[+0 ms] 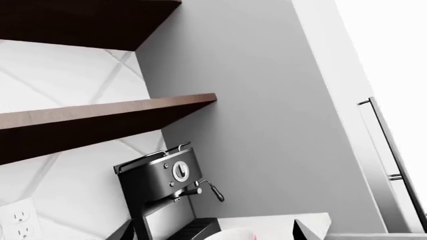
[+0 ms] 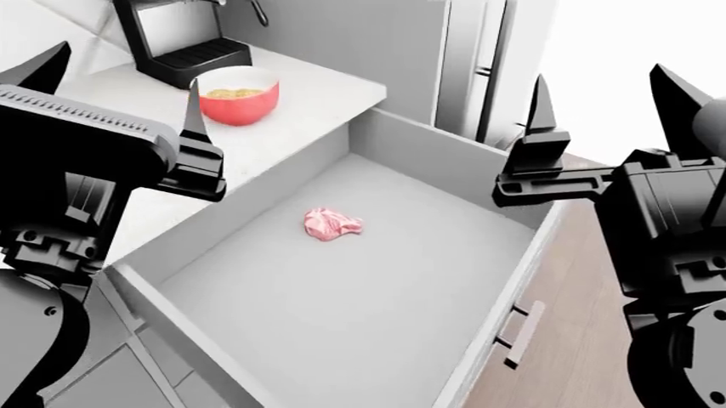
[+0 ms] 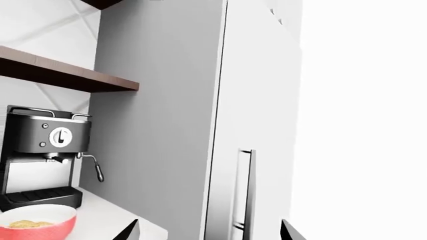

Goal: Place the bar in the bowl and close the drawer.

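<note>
1. Drawer (image 2: 375, 280): wide, grey-walled, pulled fully out below the table (image 2: 306, 106). Not yet closed; this step is left. Its only visible content is a pink-and-white meat piece (image 2: 331, 224) lying near the middle of the floor.
2. Coffee machine (image 2: 170, 38): black, at the back of the table, just behind the bowl.
3. Left hand (image 2: 114, 93): raised over the table edge, fingers spread apart, holding nothing, touching nothing.
4. Right hand (image 2: 607, 110): raised above the drawer's far right corner, fingers spread apart, empty.
5. Bowl (image 2: 238, 95): red outside, white inside, standing on the table near the drawer's back corner.
6. Bar (image 2: 235, 93): golden-tan lumps show inside the bowl; judged to be the bar, already placed. That step looks done.
</note>
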